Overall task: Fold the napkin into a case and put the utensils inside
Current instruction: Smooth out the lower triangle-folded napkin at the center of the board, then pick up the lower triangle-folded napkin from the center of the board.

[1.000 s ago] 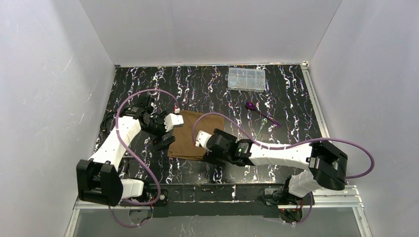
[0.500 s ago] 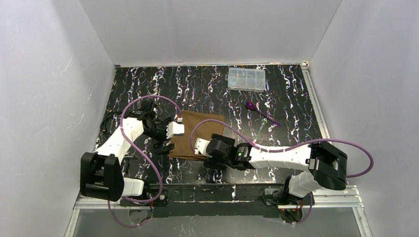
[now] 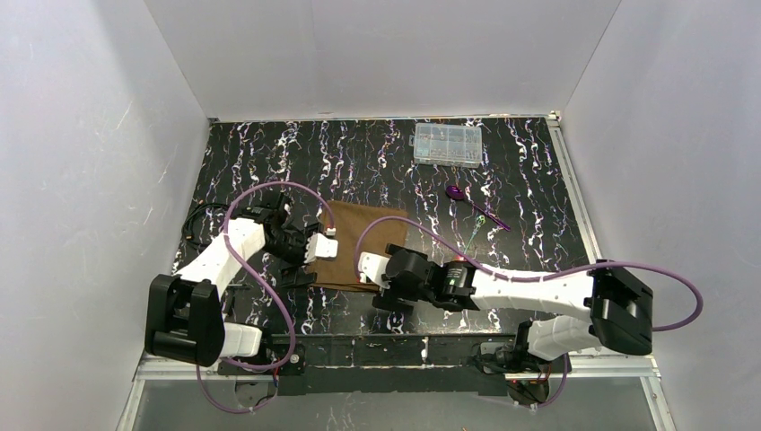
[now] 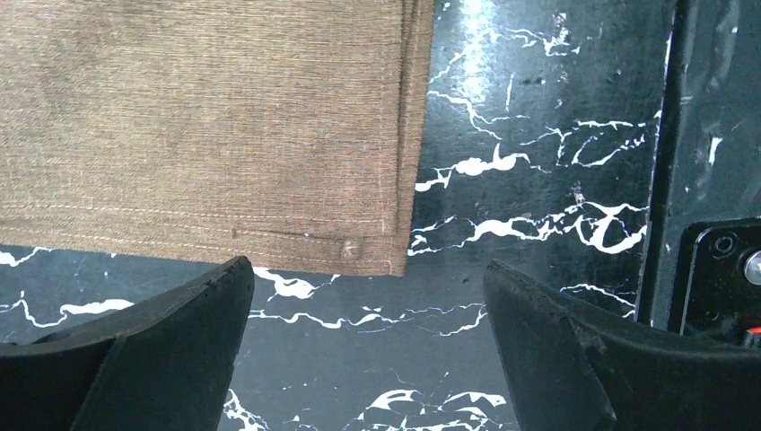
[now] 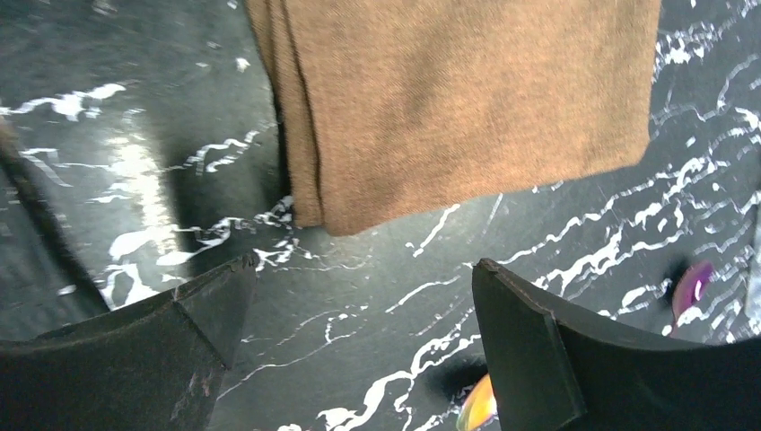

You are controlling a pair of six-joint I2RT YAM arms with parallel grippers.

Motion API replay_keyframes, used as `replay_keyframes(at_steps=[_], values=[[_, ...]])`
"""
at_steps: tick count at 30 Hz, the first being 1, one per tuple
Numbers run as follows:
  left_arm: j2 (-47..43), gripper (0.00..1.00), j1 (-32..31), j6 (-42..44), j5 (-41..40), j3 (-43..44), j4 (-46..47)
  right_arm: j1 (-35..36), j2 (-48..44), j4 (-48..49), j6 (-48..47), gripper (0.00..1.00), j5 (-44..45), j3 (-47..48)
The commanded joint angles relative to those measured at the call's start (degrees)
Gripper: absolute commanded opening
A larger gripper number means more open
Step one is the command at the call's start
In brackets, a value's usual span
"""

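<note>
Neatly folded into layers, the brown napkin lies flat on the black marbled surface between the two arms. The left tool is spread wide and holds nothing just off one stitched corner, and the right tool is likewise released and empty beside the other near corner. Well apart to the right, the purple-headed utensil and the gold-orange-headed utensil rest on the bare surface outside the cloth, while a clear plastic compartment box sits near the far edge.
</note>
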Motion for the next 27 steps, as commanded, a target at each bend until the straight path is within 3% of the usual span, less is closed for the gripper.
replay_keyframes(at_steps=[1, 8, 14, 27], values=[[-1.5, 0.98, -0.4, 4.0, 0.9, -1.3, -2.2, 0.0, -3.3, 3.8, -1.7, 0.99, -8.9, -0.3], [-0.8, 0.98, -1.1, 6.3, 0.5, -2.7, -0.7, -1.3, 1.0, 7.3, -2.3, 0.99, -10.6, -1.4], [1.0, 0.96, -1.4, 8.0, -1.1, -3.1, 2.2, -7.3, 1.3, 10.7, -0.6, 0.99, -15.2, -2.7], [1.7, 0.91, -2.7, 14.0, -4.2, -6.6, 6.1, -7.8, 4.9, 11.1, -2.6, 0.99, -17.3, -1.9]])
